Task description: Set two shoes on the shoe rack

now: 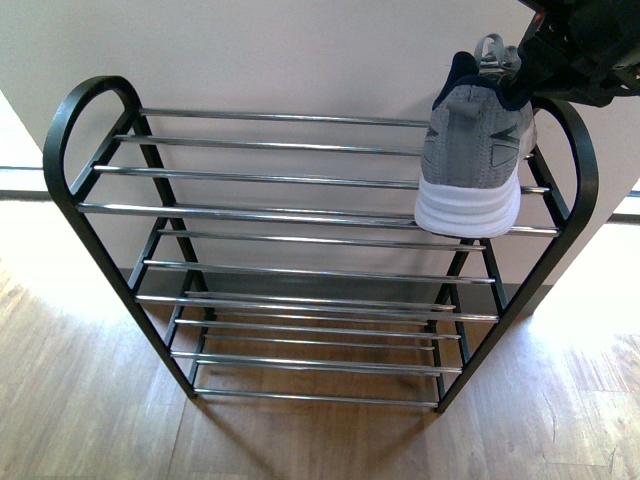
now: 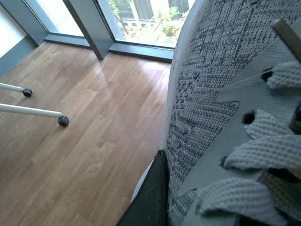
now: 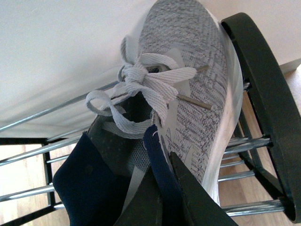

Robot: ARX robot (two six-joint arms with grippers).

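A grey knit sneaker [image 1: 475, 160] with a white sole hangs heel-first over the right end of the shoe rack's [image 1: 300, 210] top tier. My right gripper [image 1: 530, 75] is shut on its dark blue collar. In the right wrist view the right gripper [image 3: 160, 174] pinches that collar beside the laces, and the sneaker [image 3: 197, 70] points at the wall. Whether the sole touches the rods is unclear. A second grey knit sneaker [image 2: 221, 94] fills the left wrist view. My left gripper [image 2: 169, 160] is shut on it, with one black finger [image 2: 150, 197] showing against its side.
The rack's black right end loop [image 3: 268, 94] curves close beside the held sneaker. The rack stands against a pale wall [image 1: 300, 50] on a wooden floor [image 1: 100, 400]. White legs on casters [image 2: 63, 121] and a window [image 2: 141, 19] show in the left wrist view.
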